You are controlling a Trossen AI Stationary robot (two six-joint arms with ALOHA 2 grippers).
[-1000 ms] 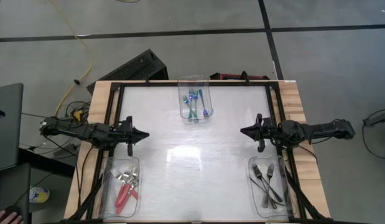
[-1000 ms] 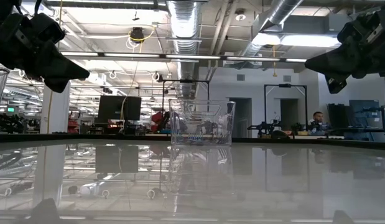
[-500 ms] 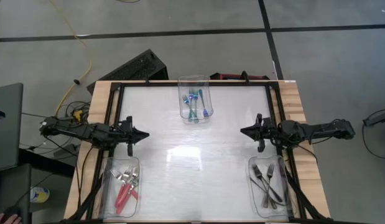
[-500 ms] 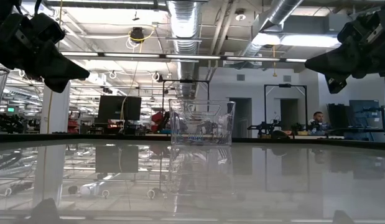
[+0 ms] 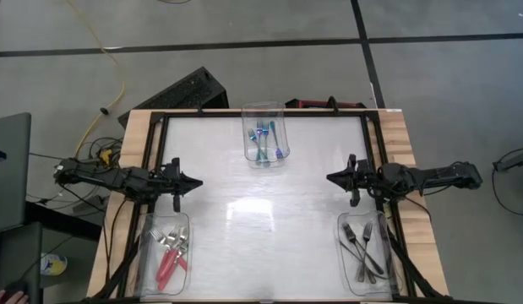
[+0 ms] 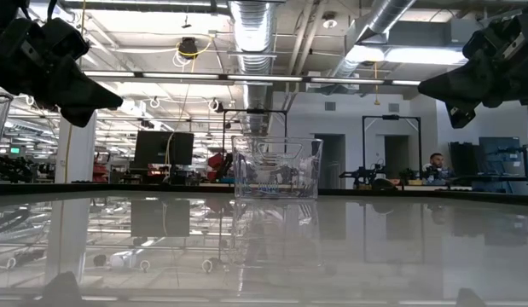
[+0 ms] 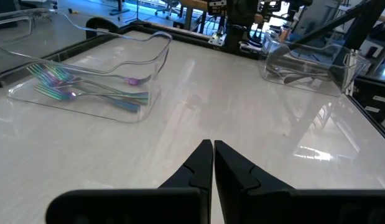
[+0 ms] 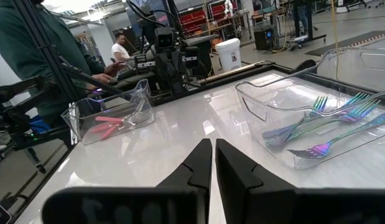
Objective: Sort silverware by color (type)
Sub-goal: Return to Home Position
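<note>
The forks lie in three clear bins. Blue/teal-handled forks (image 5: 263,142) rest in the far-middle bin (image 5: 264,112), also in the left wrist view (image 7: 86,90) and right wrist view (image 8: 329,127). Red-handled forks (image 5: 169,253) lie in the near-left bin. Black forks (image 5: 362,245) lie in the near-right bin. My left gripper (image 5: 196,181) hovers shut above the table's left side (image 7: 213,149). My right gripper (image 5: 331,178) hovers shut above the right side (image 8: 213,146). Neither holds anything.
The white tabletop (image 5: 261,211) between the bins is bare and glossy. Black frame rails run along the table's edges (image 5: 155,143). A person in a dark green top (image 8: 30,50) stands beyond the table's left edge. A hand shows at the picture's near-left corner (image 5: 3,295).
</note>
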